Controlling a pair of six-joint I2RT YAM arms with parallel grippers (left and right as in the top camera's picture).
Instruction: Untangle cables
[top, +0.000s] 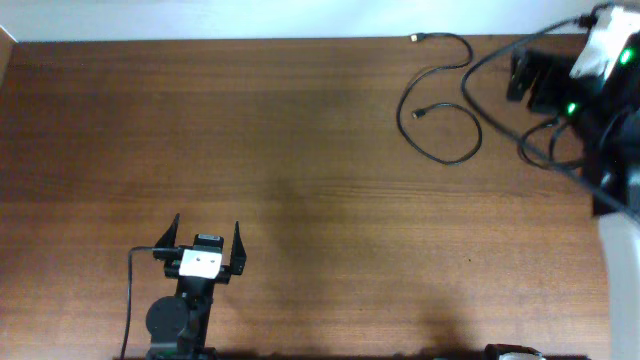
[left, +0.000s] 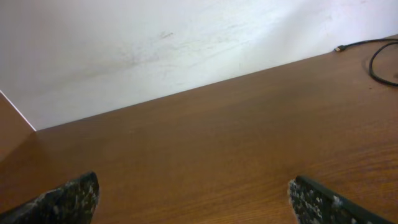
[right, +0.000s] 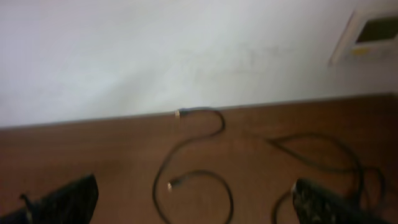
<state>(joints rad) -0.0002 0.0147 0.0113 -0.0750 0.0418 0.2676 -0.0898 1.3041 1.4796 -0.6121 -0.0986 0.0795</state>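
A thin black cable (top: 405, 100) lies on the table's far right. Its gold-tipped plug (top: 415, 38) sits near the wall, and its other plug (top: 418, 113) rests inside the loop. In the right wrist view the same cable (right: 163, 168) curls ahead, with one plug (right: 177, 114) by the wall and the other plug (right: 171, 185) nearer. My right gripper (right: 194, 186) is open, holds nothing, and hangs short of the cable; from overhead the right gripper (top: 530, 82) is to the cable's right. My left gripper (top: 207, 240) is open and far away at the front left. The left wrist view shows the left gripper (left: 193, 186) over bare wood and the cable (left: 376, 62) far off.
Thicker black wires (top: 500, 120) trail from the right arm (top: 595, 60) across the table's right side, close to the cable's loop; the other wires in the right wrist view are loose cable on the table. A white wall (left: 155, 50) runs along the table's back edge.
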